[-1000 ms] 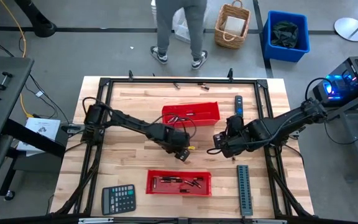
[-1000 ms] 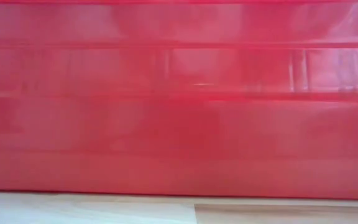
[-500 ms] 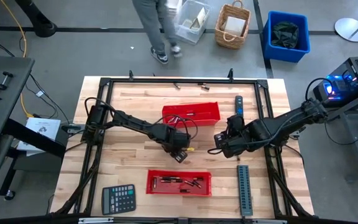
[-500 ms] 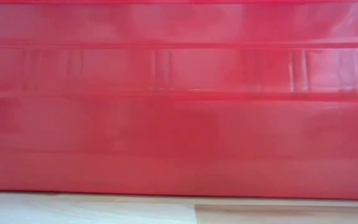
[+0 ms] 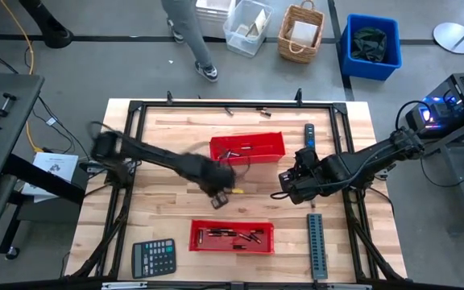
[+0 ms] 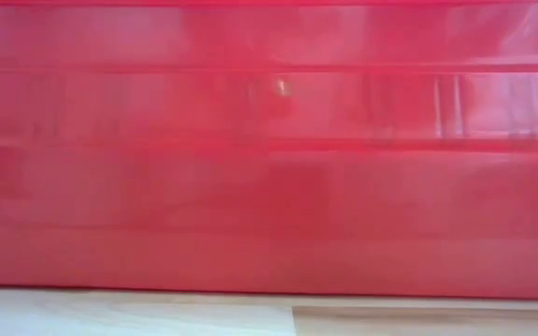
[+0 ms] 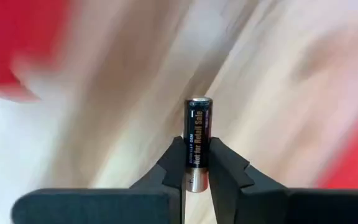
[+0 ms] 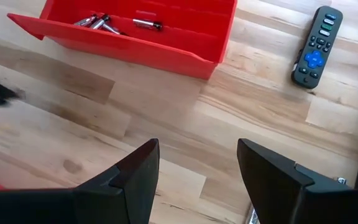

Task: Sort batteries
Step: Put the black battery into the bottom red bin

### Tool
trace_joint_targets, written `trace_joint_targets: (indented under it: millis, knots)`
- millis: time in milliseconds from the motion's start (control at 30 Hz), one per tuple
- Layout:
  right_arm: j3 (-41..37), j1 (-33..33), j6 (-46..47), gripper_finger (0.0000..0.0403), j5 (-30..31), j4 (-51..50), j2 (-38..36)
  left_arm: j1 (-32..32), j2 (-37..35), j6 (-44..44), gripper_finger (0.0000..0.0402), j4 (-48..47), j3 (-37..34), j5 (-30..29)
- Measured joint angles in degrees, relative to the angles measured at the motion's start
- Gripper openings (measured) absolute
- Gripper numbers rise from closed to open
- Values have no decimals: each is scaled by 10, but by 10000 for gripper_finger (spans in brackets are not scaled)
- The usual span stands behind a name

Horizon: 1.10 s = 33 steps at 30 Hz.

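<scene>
My left gripper (image 7: pixel 196 163) is shut on one battery (image 7: pixel 199 127), a black cell with pale lettering and metal ends. In the high view it hangs, blurred, over the table's middle (image 5: pixel 220 197), between the two red trays. The far tray (image 5: pixel 246 147) and the near tray (image 5: pixel 232 235) each hold several batteries lying on their floors (image 8: pixel 104 23). My right gripper (image 8: pixel 197 158) is open with nothing between its fingers. It hovers right of centre (image 5: pixel 284 187), above bare wood. My left gripper pinches the battery between its two fingertips (image 7: pixel 174 163), on the half nearer its silver end (image 7: pixel 195 180). The fingers point steeply down from above, and the battery lies along them. Its other end (image 7: pixel 199 101) sticks out past the fingertips, clear of the blurred wood.
A black remote (image 5: pixel 309 137) lies right of the far tray. A grey ridged strip (image 5: pixel 316 246) lies at the near right and a calculator (image 5: pixel 153 258) at the near left. The near tray's red wall (image 6: pixel 269 149) fills the low view. A black frame (image 5: pixel 135 161) rims the table.
My left gripper has risen from the wood and shifted a little toward the table's left edge, rolling about its wrist; the arm shows blurred by the motion. My right gripper has kept still.
</scene>
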Motion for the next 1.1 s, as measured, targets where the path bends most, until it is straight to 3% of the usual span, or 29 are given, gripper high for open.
trace_joint_targets:
  millis: [167,367,533,633,733,867,1100]
  knots:
    - [0,0,0,211,0,3,0,-32,-126,120,29,17,-2,-11]
    - [0,0,-53,211,-7,28,0,-128,-228,173,29,39,1,90]
    - [0,0,-76,211,-10,41,0,-225,-200,161,29,50,1,82]
    - [0,0,-90,211,-10,41,0,-250,-152,161,31,81,0,55]
    - [0,0,-101,211,-11,44,0,-249,-115,149,65,123,0,54]
    - [0,0,-101,211,-20,44,0,-230,-91,135,128,142,1,134]
    - [0,-6,-101,211,-22,42,0,-166,-122,105,203,52,1,189]
